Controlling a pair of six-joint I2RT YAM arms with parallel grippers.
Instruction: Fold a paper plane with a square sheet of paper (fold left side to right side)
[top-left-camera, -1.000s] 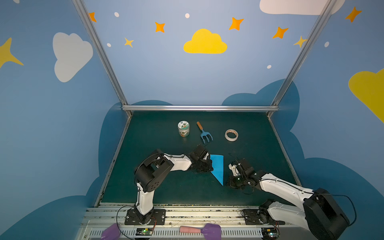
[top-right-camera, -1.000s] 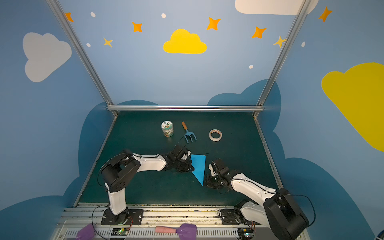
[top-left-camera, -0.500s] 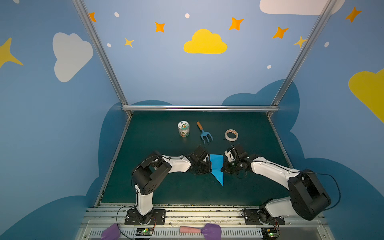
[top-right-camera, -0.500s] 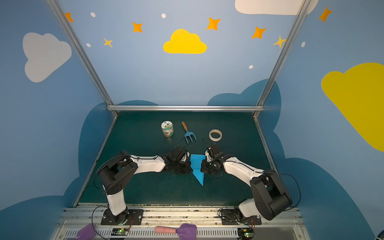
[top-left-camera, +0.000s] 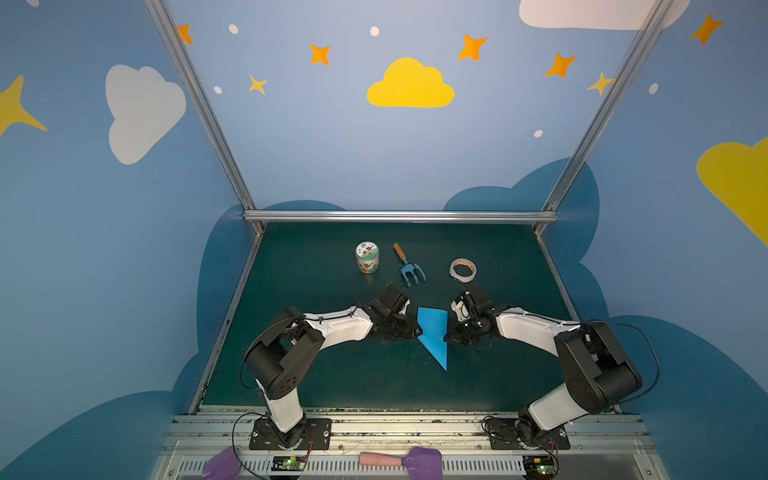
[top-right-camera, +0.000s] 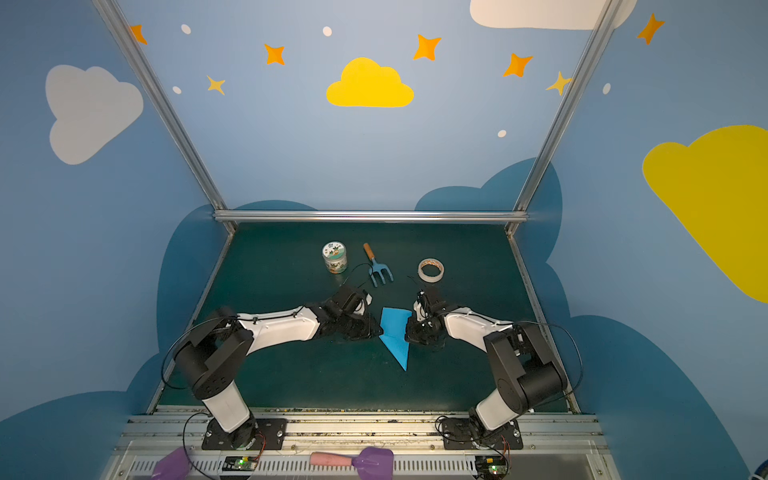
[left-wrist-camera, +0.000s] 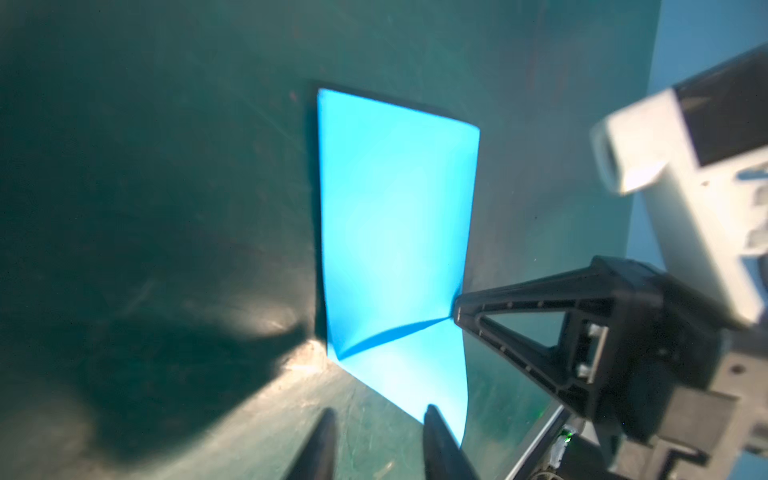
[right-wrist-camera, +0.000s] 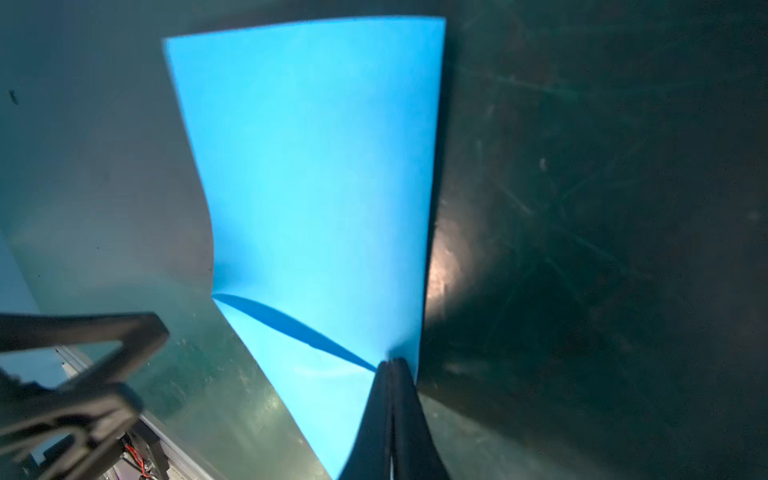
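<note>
right wrist view: the right pincer (right-wrist-camera: 390, 368) is closed tight, tips down on the right edge of the square sheet of paper (right-wrist-camera: 316, 166), where a raised flap casts a dark line; whether paper sits between them i cannot tell. the left pincer (left-wrist-camera: 379, 413) is parted, one finger just beside the sheet's corner, gripping nothing. in both top views the sheet lies mid-way across the desk (top-left-camera: 374, 386) between the arms, a creased pointed shape, with the fork (top-left-camera: 409, 270) and tape roll (top-left-camera: 463, 270) well behind. my worry: the flap is curved and lifted, so with nothing gripping its left side it may spring open, or the single contact may drag the sheet and skew the crease.
</note>
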